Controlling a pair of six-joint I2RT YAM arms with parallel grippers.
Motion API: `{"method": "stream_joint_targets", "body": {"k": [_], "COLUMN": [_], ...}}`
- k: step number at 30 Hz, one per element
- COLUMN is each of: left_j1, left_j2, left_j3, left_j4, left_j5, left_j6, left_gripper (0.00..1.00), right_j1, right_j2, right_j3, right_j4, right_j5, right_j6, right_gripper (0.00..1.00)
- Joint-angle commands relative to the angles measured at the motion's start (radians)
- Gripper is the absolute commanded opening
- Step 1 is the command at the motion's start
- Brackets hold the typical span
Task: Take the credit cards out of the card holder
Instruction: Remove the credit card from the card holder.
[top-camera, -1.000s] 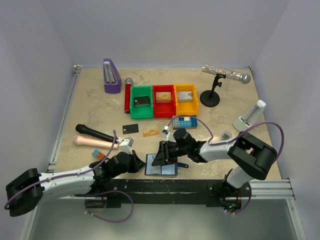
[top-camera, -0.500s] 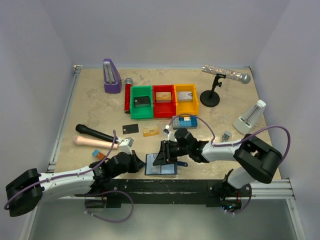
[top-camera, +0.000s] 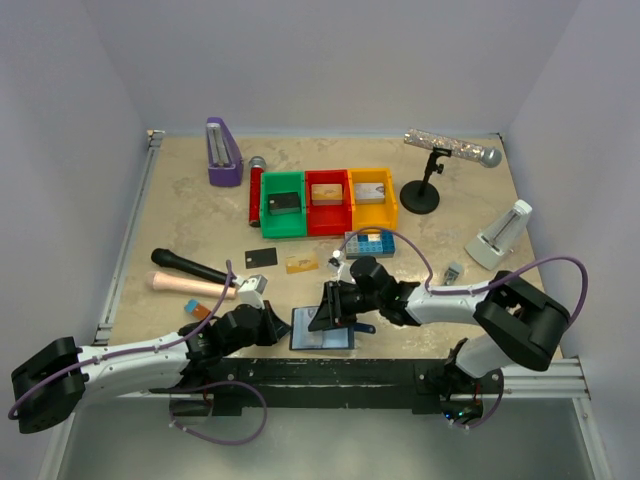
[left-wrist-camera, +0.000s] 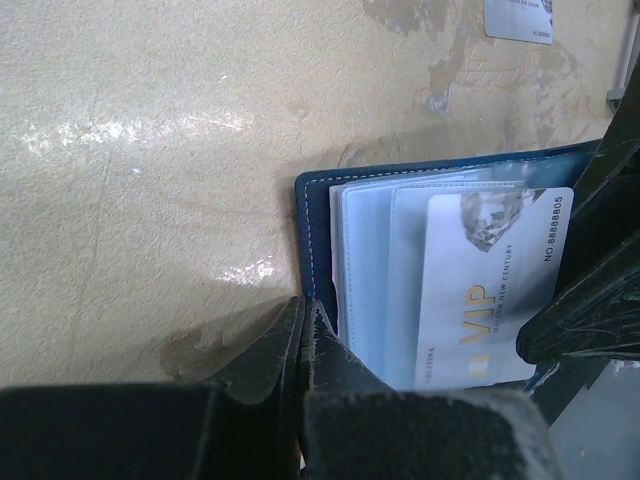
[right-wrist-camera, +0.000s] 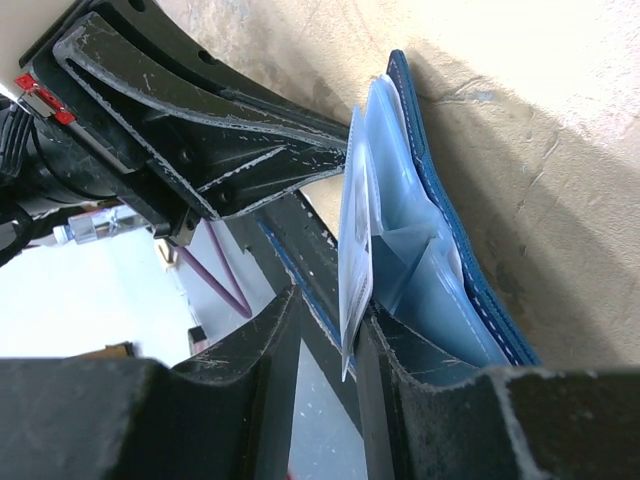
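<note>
The navy card holder (top-camera: 324, 331) lies open near the table's front edge, pale blue pockets up. A silvery VIP credit card (left-wrist-camera: 490, 290) sticks out of a pocket. My right gripper (right-wrist-camera: 330, 305) is open astride that card's edge (right-wrist-camera: 355, 250); the card rests against one finger, the other stands apart. My left gripper (left-wrist-camera: 305, 305) is shut, tips at the holder's left edge (left-wrist-camera: 318, 210). In the top view the left gripper (top-camera: 278, 322) is left of the holder and the right gripper (top-camera: 322, 315) is over it. A black card (top-camera: 261, 257) and a gold-tan card (top-camera: 301, 264) lie behind the holder.
Green (top-camera: 283, 205), red (top-camera: 327, 203) and yellow (top-camera: 372, 200) bins stand mid-table. A blue studded plate (top-camera: 368, 245) is behind the right gripper. A black microphone (top-camera: 190, 268) and a pink handle (top-camera: 190, 285) lie left. A black rail (top-camera: 330, 370) runs along the front edge.
The right gripper's jaws have narrowed around the silvery card, and the right arm's elbow has shifted slightly right. The left gripper and the holder have stayed put.
</note>
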Motion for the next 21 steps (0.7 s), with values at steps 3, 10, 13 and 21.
{"method": "stream_joint_targets", "body": {"k": [3,10,13,21], "left_j1": [-0.002,-0.002,-0.002,-0.002], "left_j2": [-0.006,-0.022,-0.032,-0.061], "left_j3": [-0.047,-0.062,-0.064,-0.065], "left_j4": [-0.020,-0.030,-0.034,-0.065], "left_j5": [-0.018,-0.021,-0.022,-0.032], "left_j6": [-0.014,-0.020,-0.022,-0.023], "left_gripper": [0.00,0.00,0.00,0.00], "right_j1": [0.003,0.003,0.003,0.002], "right_j2": [-0.047,-0.073,-0.073,-0.078], "right_j3": [0.015,0.015,0.014,0.009], "right_j4": [-0.011,-0.044,-0.044,-0.054], "right_j5": [0.014,0.030,0.031,0.040], "right_j6": [-0.025,-0.036,-0.036,-0.036], "right_gripper": [0.29,0.26,0.24,0.13]}}
